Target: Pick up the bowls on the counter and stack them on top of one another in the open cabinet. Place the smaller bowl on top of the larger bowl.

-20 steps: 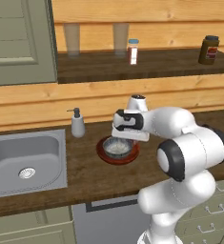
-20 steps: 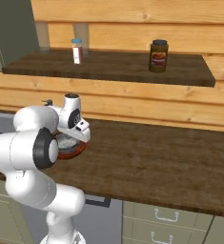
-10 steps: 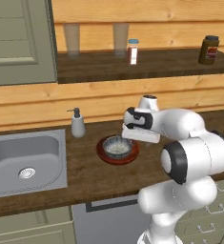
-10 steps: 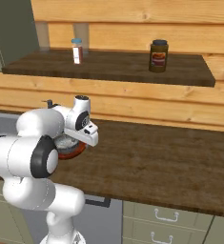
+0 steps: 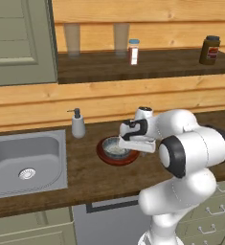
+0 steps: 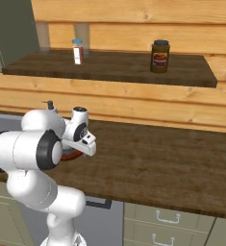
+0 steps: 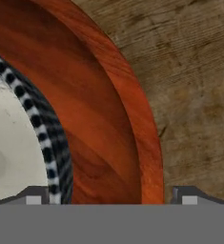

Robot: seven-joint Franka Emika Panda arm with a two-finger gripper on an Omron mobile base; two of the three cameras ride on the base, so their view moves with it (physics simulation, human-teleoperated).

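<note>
The smaller grey bowl (image 5: 115, 147) sits inside the larger reddish-brown bowl (image 5: 104, 154) on the dark counter (image 5: 95, 177), right of the sink. My gripper (image 5: 137, 148) hangs low over the brown bowl's right edge. In the hand view the brown bowl's rim (image 7: 149, 143) runs up between my two fingertips (image 7: 35, 196), which stand wide apart, and the grey bowl (image 7: 18, 143) lies to the left. The gripper (image 7: 111, 198) is open and nothing is held. From the right base view the gripper (image 6: 81, 146) covers most of the brown bowl (image 6: 69, 154). The open cabinet shelf (image 5: 157, 64) runs above.
A steel sink (image 5: 23, 162) and soap dispenser (image 5: 77, 124) lie left of the bowls. On the shelf stand two glasses (image 5: 72, 38), a small shaker bottle (image 5: 133, 51) and a dark jar (image 5: 209, 50). A grey-green cabinet door (image 5: 18, 43) closes the upper left.
The hand has shifted right from over the bowls' middle to the brown bowl's right rim and come down lower. The bowls have not moved.
</note>
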